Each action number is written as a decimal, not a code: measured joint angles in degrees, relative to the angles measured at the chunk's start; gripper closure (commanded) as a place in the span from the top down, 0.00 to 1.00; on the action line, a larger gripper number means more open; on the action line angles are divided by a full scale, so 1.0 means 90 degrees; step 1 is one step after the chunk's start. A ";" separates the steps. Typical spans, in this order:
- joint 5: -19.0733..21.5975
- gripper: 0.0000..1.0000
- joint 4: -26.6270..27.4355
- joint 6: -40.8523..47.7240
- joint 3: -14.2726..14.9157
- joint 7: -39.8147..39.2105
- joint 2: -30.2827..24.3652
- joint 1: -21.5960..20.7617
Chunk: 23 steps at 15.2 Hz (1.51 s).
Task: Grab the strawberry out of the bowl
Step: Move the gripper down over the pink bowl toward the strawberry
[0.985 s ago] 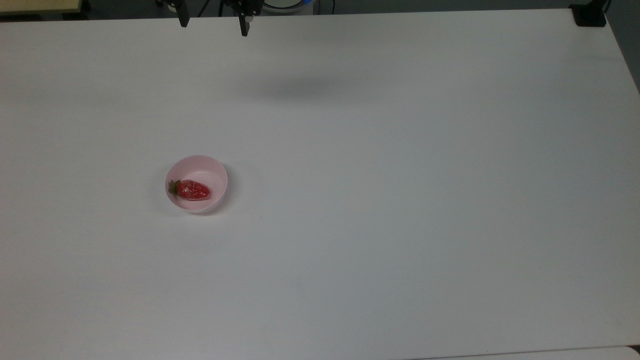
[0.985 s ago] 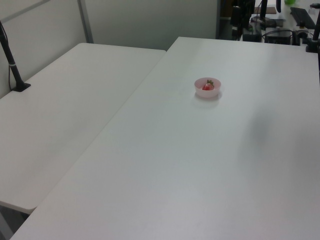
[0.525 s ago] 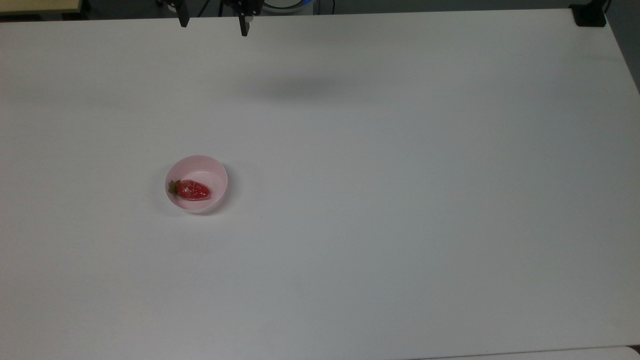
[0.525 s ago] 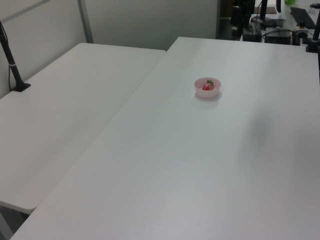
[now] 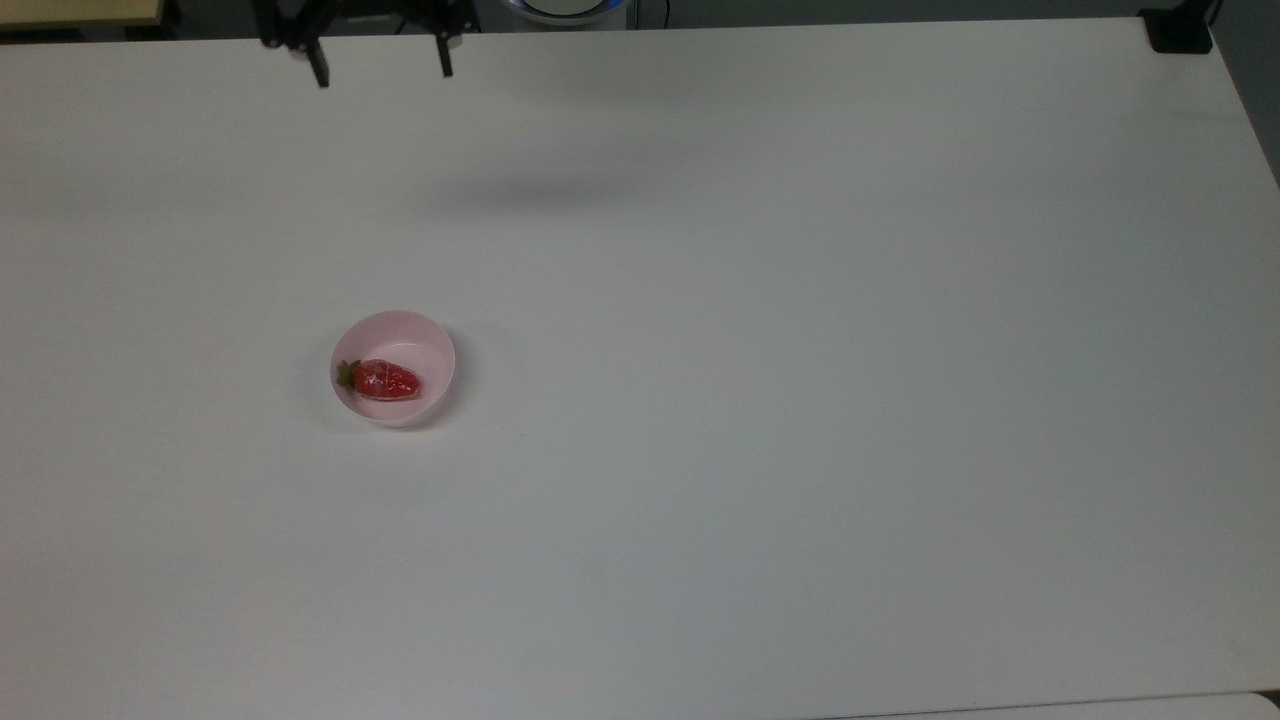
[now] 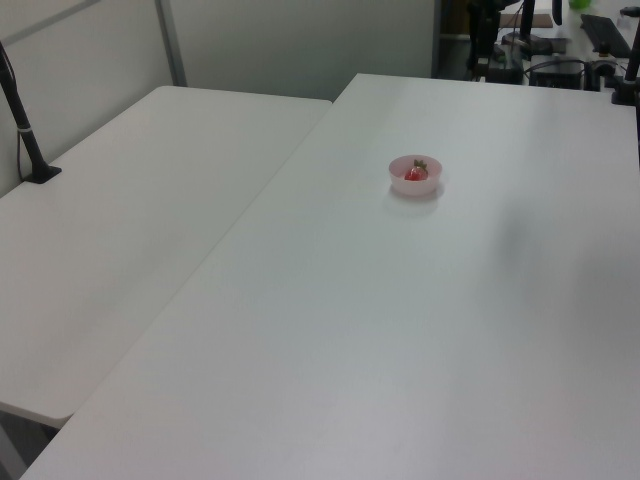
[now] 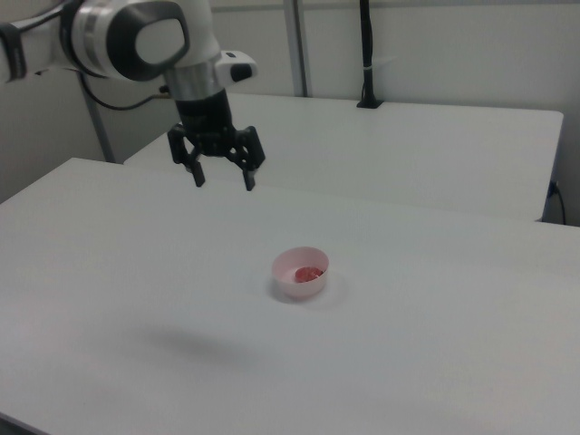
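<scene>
A small pale pink bowl (image 5: 393, 368) (image 6: 415, 176) (image 7: 301, 273) stands on the white table. Inside it lies a glossy red strawberry (image 5: 385, 379) (image 6: 416, 173) (image 7: 308, 273), its green cap toward the top view's left. My gripper (image 5: 381, 66) (image 7: 224, 178) hangs open and empty, high above the table. In the top view it is at the upper edge, well above the bowl in the picture. In the right view it hovers up and to the left of the bowl, its dark fingers (image 7: 248, 178) spread wide and pointing down.
A second white table (image 6: 120, 230) adjoins this one on the left view's left, with a black post (image 6: 22, 120) clamped to it. Another black clamp (image 5: 1178, 30) sits at the top view's upper right corner. Wide bare tabletop (image 5: 800, 400) surrounds the bowl.
My gripper has shifted toward the top view's left, from about the middle-left of the upper edge to further left. Its shadow on the table moved left too. Bowl and strawberry stayed still.
</scene>
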<state>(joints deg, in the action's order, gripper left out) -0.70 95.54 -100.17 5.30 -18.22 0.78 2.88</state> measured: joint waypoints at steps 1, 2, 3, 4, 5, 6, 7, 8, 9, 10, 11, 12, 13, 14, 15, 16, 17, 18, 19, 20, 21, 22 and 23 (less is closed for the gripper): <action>0.0000 1.00 0.0004 -0.0201 0.0003 -0.0088 0.0112 0.0040; 0.0000 1.00 0.0010 -0.0431 0.0003 -0.0103 0.0246 0.0070; 0.0000 1.00 0.0019 -0.0691 0.0004 -0.0103 0.0407 0.0088; 0.0000 1.00 0.0032 -0.0959 0.0004 -0.0103 0.0591 0.0096; 0.0000 1.00 0.0045 -0.1236 0.0004 -0.0101 0.0800 0.0097; 0.0000 1.00 0.0057 -0.1527 0.0004 -0.0076 0.1025 0.0098; 0.0000 1.00 0.0072 -0.1818 0.0004 -0.0020 0.1254 0.0099; 0.0000 1.00 0.0081 -0.2139 0.0004 0.0082 0.1499 0.0102; 0.0000 0.95 0.0086 -0.2474 0.0004 0.0195 0.1738 0.0106; 0.0000 0.90 0.0087 -0.2833 0.0004 0.0314 0.1981 0.0114; 0.0000 0.89 0.0086 -0.3124 0.0005 0.0402 0.2187 0.0137; 0.0000 0.88 0.0082 -0.3312 0.0006 0.0454 0.2356 0.0174; 0.0000 0.88 0.0078 -0.3405 0.0007 0.0458 0.2491 0.0209; 0.0000 0.87 0.0075 -0.3450 0.0007 0.0460 0.2594 0.0238; -0.0002 0.87 0.0073 -0.3454 0.0007 0.0460 0.2658 0.0255; -0.0009 0.87 0.0073 -0.3454 0.0007 0.0460 0.2706 0.0260; -0.0014 0.87 0.0076 -0.3454 0.0007 0.0460 0.2739 0.0259; -0.0014 0.87 0.0085 -0.3454 0.0007 0.0460 0.2787 0.0258; -0.0014 0.87 0.0089 -0.3454 0.0007 0.0460 0.2827 0.0256; -0.0014 0.87 0.0090 -0.3454 0.0007 0.0460 0.2887 0.0251; -0.0015 0.87 0.0090 -0.3466 0.0006 0.0460 0.2952 0.0247; -0.0015 0.85 0.0091 -0.3506 0.0006 0.0460 0.3026 0.0244; -0.0015 0.77 0.0091 -0.3580 0.0006 0.0460 0.3106 0.0244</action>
<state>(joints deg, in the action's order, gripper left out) -0.83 96.36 -132.38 5.35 -14.08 28.74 5.08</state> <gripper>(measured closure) 0.128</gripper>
